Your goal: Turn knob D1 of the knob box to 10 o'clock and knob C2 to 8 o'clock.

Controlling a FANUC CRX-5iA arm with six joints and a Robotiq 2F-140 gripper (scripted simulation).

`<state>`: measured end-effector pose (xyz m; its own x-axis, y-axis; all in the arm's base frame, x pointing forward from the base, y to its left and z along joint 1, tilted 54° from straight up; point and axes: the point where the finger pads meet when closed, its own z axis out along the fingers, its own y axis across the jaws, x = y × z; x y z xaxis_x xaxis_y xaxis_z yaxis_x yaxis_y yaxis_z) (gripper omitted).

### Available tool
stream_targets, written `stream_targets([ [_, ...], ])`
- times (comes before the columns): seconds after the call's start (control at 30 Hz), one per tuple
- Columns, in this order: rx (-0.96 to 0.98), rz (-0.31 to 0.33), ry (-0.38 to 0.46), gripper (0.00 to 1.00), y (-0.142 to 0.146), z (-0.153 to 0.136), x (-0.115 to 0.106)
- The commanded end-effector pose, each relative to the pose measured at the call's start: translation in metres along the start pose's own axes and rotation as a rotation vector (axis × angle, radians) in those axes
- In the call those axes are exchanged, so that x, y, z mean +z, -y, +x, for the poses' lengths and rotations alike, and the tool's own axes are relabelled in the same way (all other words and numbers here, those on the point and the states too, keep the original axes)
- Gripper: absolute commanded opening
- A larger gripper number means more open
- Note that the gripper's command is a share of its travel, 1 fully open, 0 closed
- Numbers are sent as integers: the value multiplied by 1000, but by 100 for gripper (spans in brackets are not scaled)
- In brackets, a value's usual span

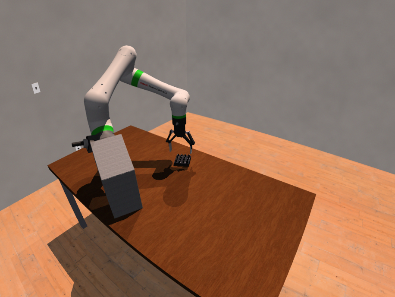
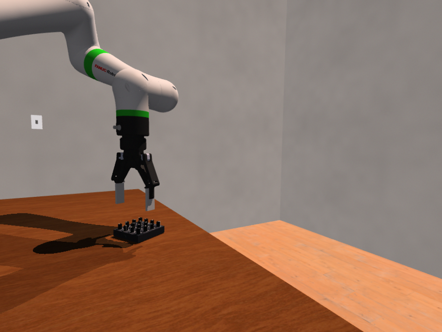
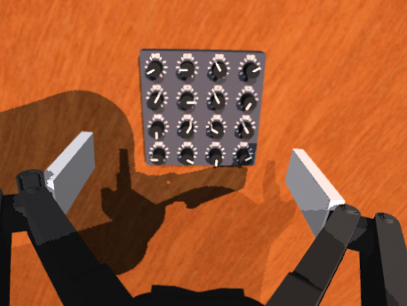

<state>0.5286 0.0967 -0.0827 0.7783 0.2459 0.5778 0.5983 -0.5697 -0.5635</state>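
The black knob box (image 1: 182, 159) (image 2: 141, 230) (image 3: 171, 113) stands on its feet on the brown table (image 1: 223, 207) (image 2: 178, 285), with its sixteen knobs facing up. In the wrist view the printed names seem to lie above each knob, so the front is at the top of that view. That places knob D1 (image 3: 250, 71) at the top right and knob C2 (image 3: 216, 99) in the second row, third from the left. My gripper (image 1: 180, 149) (image 2: 134, 204) (image 3: 193, 157) is open wide and empty. It hangs a short way above the box and touches no knob.
The arm's grey pedestal block (image 1: 116, 172) stands on the table to the left of the box. The arm's shadow (image 2: 64, 244) falls across the table beside the box. The table's far edge (image 2: 186, 219) runs close behind the box.
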Motion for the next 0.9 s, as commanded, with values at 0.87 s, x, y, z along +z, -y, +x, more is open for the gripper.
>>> stream_targets([
  [0.87,0,0,0,100,-1,-7,0],
])
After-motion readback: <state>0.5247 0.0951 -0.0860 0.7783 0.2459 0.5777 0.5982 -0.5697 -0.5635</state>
